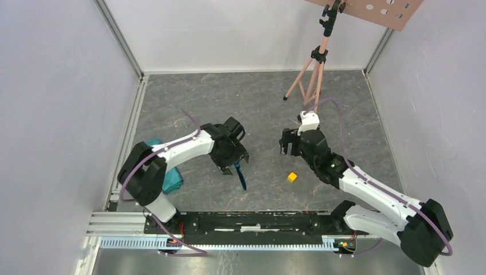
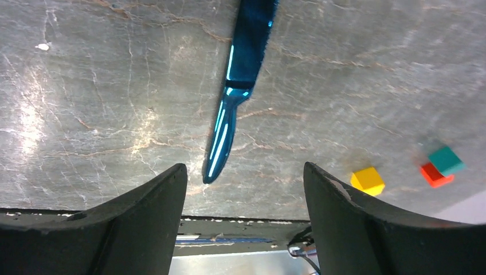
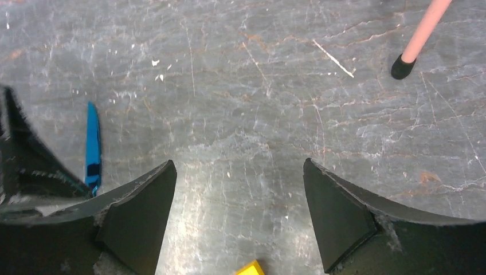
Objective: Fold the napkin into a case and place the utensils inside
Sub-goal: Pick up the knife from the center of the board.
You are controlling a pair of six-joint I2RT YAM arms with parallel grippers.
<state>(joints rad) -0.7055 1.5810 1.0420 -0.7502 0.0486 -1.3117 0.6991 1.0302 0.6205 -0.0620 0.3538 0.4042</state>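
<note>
Knife lies flat, long axis toward the table's near edge, below spread, empty left gripper

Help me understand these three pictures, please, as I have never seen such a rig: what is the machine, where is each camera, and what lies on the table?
The machine is two robot arms bolted at the near edge of a grey table, each ending in a two-finger gripper. The overhead picture looks down from behind them. The other two come from cameras on the wrists, so the dark shapes at the bottom are each gripper's own fingers.

The left gripper is open above a blue knife lying flat on the table; it holds nothing. The right gripper is open over bare table and is also empty.

A green napkin lies mostly hidden behind the left arm. A yellow cube sits between the arms, with red and teal cubes touching each other. A pink tripod stands at the far side.
</note>
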